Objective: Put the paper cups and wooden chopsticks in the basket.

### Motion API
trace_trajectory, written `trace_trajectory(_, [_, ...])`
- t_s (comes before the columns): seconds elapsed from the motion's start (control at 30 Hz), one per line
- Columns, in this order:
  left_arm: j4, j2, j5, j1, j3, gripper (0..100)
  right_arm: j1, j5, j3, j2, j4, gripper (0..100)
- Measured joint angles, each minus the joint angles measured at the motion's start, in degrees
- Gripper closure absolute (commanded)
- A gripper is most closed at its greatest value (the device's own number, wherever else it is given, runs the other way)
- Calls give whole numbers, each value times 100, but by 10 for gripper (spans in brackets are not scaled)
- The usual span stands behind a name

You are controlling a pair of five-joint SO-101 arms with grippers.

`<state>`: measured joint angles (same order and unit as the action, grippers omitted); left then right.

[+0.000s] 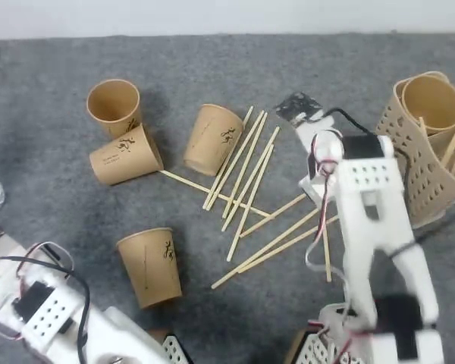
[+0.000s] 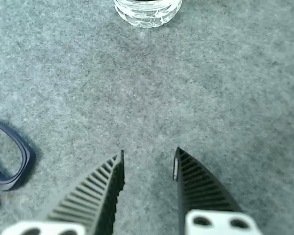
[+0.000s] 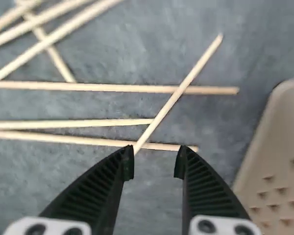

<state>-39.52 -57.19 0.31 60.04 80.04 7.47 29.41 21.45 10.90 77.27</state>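
Fingers (image 3: 112,181) of the right gripper (image 3: 154,152) are spread over loose chopsticks (image 3: 117,88); one cup (image 1: 432,98) is placed in the basket (image 1: 409,174), four are left.

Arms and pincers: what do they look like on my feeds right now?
Both arms are white plastic. The right arm and left arm carry hole-patterned plates, black servos and loose black, red and white cables. The left pincer and right pincer are black, ribbed and pointed, on white mounts with round holes.

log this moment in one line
right gripper: open over chopsticks | left gripper: open above carpet | basket: one cup inside | four cups outside
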Motion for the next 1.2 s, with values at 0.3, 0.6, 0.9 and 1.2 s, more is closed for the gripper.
trace_trajectory(0.3, [0,0,0,0,0,834,-97,-765,0,-1468,-809,850])
trace_trajectory(0.6, [0,0,0,0,0,834,-422,-791,-9,-2215,-1415,904])
trace_trajectory(0.9, [0,0,0,0,0,834,-422,-791,-9,-2347,-1644,998])
trace_trajectory(1.2, [0,0,0,0,0,834,-888,-800,-1046,-1160,-378,991])
